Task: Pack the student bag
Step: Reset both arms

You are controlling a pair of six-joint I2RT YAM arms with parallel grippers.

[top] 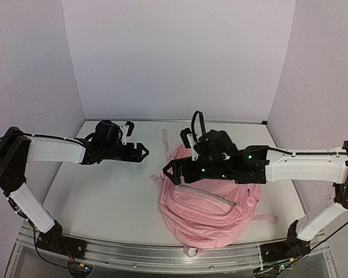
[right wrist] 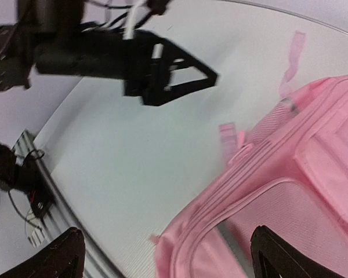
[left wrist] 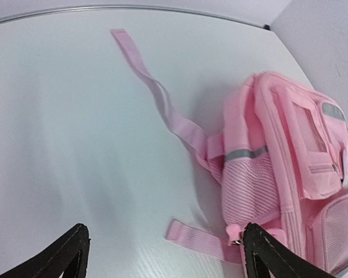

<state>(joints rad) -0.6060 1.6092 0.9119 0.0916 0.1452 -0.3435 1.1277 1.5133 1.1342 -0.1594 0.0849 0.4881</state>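
The pink student bag (top: pixel 209 208) lies flat on the white table, right of centre, front pockets facing up. It also shows in the left wrist view (left wrist: pixel 290 162) and the right wrist view (right wrist: pixel 290 174). A long pink strap (left wrist: pixel 156 92) trails from it toward the back wall. My right gripper (top: pixel 169 169) is open and empty and hovers over the bag's upper left edge (right wrist: pixel 174 260). My left gripper (top: pixel 140 152) is open and empty above the bare table, left of the bag (left wrist: pixel 162 255). A short strap end (left wrist: pixel 191 237) lies on the table beside the bag.
White walls close the table at the back and both sides. An aluminium rail (top: pixel 162 252) runs along the near edge, with cables (right wrist: pixel 17 174) by it. The left arm's black gripper (right wrist: pixel 185 75) shows in the right wrist view, close to the bag's left side.
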